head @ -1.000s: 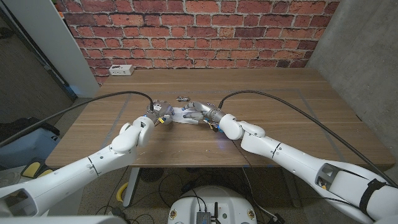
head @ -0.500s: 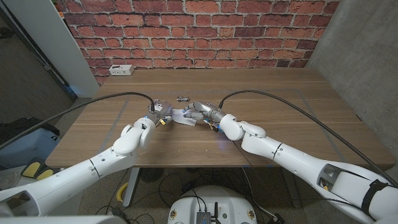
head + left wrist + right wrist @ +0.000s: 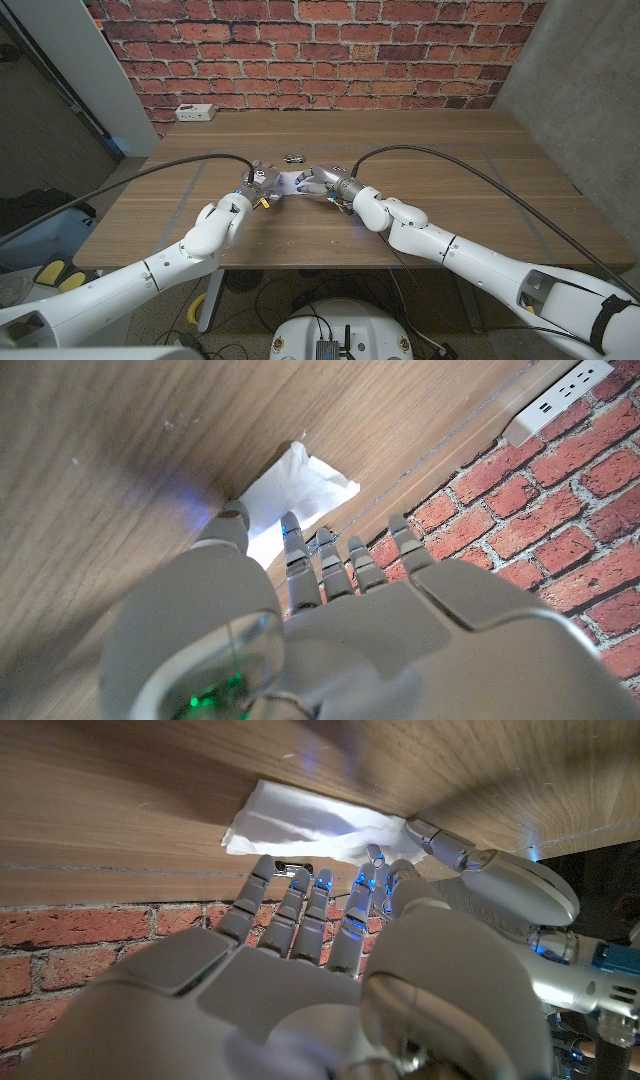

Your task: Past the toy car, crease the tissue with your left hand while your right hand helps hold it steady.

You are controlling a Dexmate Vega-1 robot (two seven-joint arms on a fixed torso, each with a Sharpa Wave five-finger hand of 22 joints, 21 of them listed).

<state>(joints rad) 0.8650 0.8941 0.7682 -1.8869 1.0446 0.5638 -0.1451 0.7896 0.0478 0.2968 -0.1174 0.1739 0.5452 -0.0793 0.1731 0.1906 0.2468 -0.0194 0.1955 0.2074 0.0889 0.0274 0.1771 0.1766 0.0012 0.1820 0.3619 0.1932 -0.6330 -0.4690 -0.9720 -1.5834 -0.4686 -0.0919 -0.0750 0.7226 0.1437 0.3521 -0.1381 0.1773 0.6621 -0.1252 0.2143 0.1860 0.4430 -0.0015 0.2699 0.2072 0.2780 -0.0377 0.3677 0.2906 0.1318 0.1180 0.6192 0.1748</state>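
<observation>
I keep my right hand (image 3: 318, 183) spread over the tissue (image 3: 288, 184), near the car (image 3: 294, 158) on the tabletop (image 3: 450, 160), pinning it so my left hand (image 3: 256, 183), fingers extended, can crease its edge.

Tissue (image 3: 288, 183) mostly hidden between hands
</observation>
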